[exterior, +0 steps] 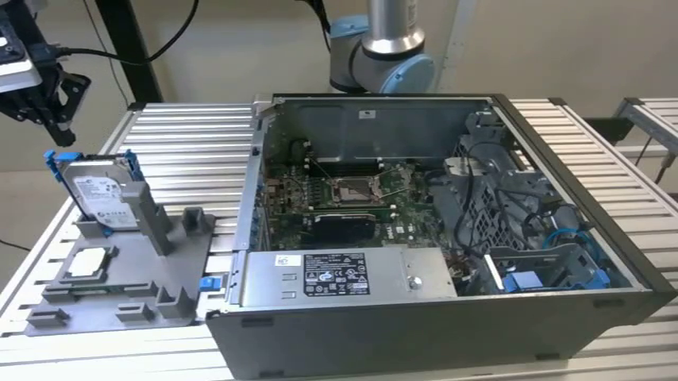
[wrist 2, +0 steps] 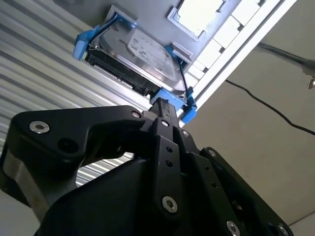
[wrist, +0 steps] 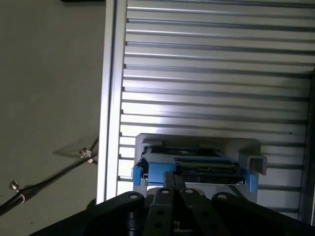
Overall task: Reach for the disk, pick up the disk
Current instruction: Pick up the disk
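While your hand [exterior: 60, 135] hangs above the disk [exterior: 98, 193], fingers drawn together on nothing, you should open them and square them to its faces before lowering, since it stands upright in the grey holder [exterior: 117, 298] by the bench [exterior: 190, 143] edge at the exterior view's left.

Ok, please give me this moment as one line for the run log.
phase: reach | hand: close above disk | disk: upright in grey holder, not lifted

Arm base [exterior: 382, 59] stands upright. Gripper [exterior: 59, 131] points down at the exterior view's left. Fingers [wrist 2: 165, 123] pressed together, gripping nothing.
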Robot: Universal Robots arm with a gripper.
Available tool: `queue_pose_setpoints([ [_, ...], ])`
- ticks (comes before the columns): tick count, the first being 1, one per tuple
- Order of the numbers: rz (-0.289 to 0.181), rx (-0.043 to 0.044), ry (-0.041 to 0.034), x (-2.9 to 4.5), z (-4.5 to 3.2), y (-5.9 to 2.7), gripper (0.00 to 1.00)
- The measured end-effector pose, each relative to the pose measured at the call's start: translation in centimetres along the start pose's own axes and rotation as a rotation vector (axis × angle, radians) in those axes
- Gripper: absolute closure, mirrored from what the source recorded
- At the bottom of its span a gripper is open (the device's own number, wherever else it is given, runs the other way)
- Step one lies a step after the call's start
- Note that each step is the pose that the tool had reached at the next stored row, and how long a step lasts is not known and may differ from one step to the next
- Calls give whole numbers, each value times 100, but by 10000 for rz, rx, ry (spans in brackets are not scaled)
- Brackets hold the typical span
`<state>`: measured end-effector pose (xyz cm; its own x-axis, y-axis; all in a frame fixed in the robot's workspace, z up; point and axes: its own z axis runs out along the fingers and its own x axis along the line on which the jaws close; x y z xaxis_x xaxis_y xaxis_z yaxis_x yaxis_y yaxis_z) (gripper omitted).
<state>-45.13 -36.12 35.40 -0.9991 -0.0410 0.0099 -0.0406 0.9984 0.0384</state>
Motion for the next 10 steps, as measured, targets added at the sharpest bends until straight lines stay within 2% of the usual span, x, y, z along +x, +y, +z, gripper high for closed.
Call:
queue_pose_setpoints([
  [10,-3,0,0,24,2,-21,100],
])
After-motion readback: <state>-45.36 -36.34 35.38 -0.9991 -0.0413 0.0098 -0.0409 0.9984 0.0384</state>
